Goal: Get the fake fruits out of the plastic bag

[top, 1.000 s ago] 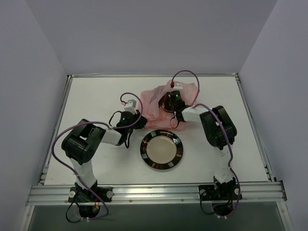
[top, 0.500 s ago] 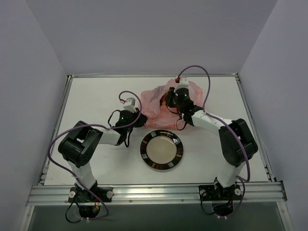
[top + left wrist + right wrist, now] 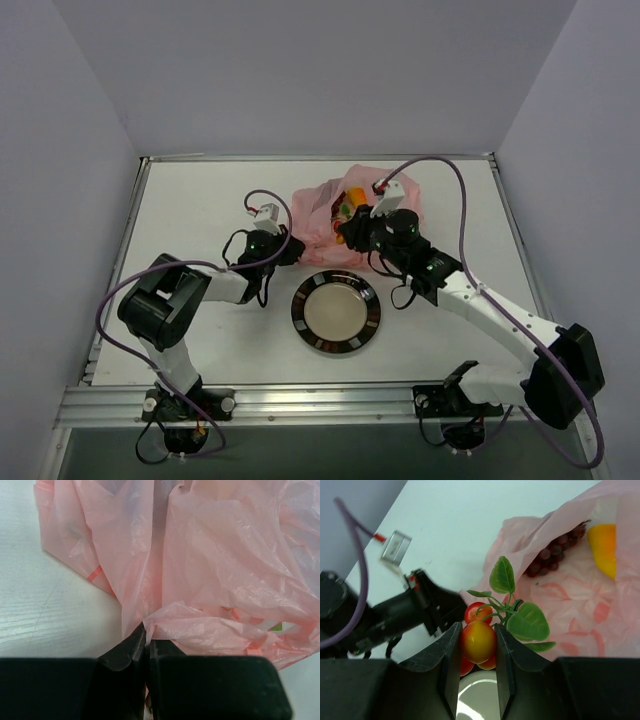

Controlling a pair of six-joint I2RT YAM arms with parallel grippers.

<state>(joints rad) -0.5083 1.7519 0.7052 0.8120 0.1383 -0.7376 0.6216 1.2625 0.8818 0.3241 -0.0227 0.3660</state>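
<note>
Right gripper [image 3: 476,632] closed tight on small red-orange plastic fruit cluster with green leaves [image 3: 478,642]; slip risk on smooth skin, leaves possibly snagging thin pink plastic bag [image 3: 560,605]

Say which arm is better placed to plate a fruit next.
Right, likely: the right claw holds the red-orange fruit cluster near the plate, while the left claw is shut on the plastic bag.

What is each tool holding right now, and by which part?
The right tool pinches the red-orange fruit cluster by one round fruit; the left tool grips a fold of the plastic bag.
</note>
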